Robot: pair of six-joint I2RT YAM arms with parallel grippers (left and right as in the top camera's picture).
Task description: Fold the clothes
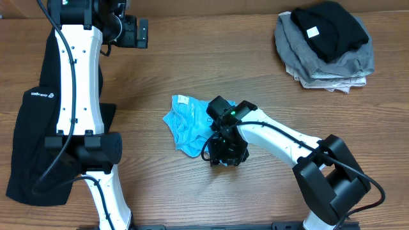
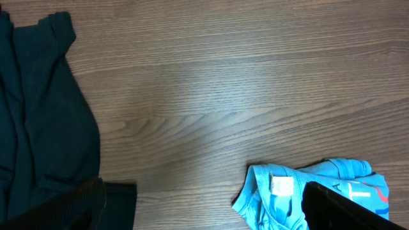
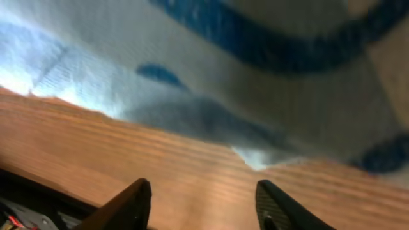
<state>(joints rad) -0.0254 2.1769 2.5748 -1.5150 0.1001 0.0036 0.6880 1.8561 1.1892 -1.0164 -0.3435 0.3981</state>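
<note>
A crumpled light blue T-shirt (image 1: 188,124) lies mid-table; its white neck label and some lettering show in the left wrist view (image 2: 281,191). My right gripper (image 1: 222,152) is low at the shirt's right edge. In the right wrist view the right gripper (image 3: 201,198) is open over bare wood, and the blue fabric (image 3: 192,70) lies just beyond its fingertips (image 3: 131,198). A black garment (image 1: 29,150) lies at the far left under my left arm. My left gripper (image 1: 134,30) hangs high at the back, open and empty (image 2: 204,217).
A stack of folded grey and black clothes (image 1: 326,45) sits at the back right corner. The wooden table (image 1: 192,64) is bare between the blue shirt and the back edge. The right arm's base (image 1: 332,179) stands at the front right.
</note>
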